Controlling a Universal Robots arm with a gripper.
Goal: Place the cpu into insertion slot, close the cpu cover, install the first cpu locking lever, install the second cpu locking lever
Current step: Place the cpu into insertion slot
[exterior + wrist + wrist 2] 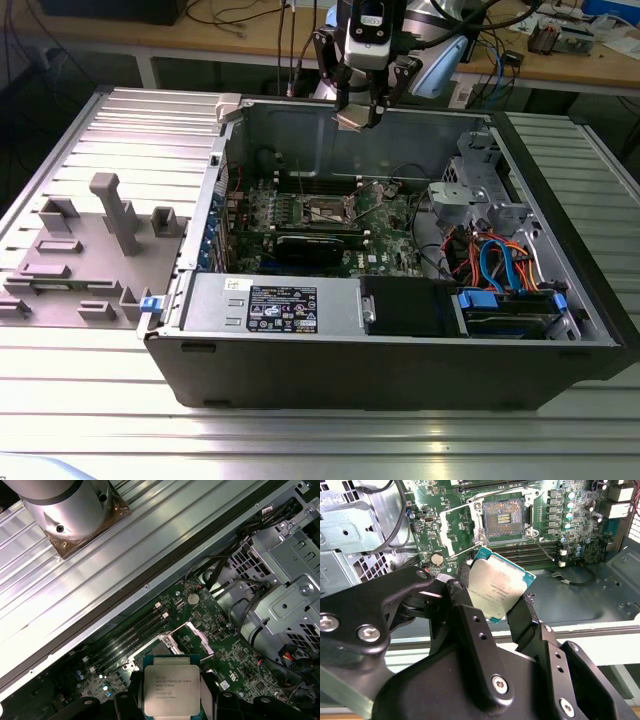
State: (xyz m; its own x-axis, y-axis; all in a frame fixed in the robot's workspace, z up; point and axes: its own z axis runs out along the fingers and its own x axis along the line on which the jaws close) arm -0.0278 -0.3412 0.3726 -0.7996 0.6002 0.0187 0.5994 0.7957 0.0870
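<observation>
Grey fixture block [95, 250] on counter [300, 440], well off insertion slot [328, 210] toward exterior view's left, outside open computer case [400, 370]. I see gripper [360, 112] hanging well above insertion slot near case's far wall, pinching cpu [497, 587] by two opposite edges, chip tilted. Insertion slot bare, contacts exposed. Drive cage [480, 190] off insertion slot toward exterior view's right.

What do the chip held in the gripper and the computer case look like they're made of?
The cpu: top plate looks like matt silver-grey metal, from its dull even sheen; its rim looks like green circuit-board laminate. The computer case: probably sheet metal, plain grey finish, judging by thin folded walls and punched holes.
</observation>
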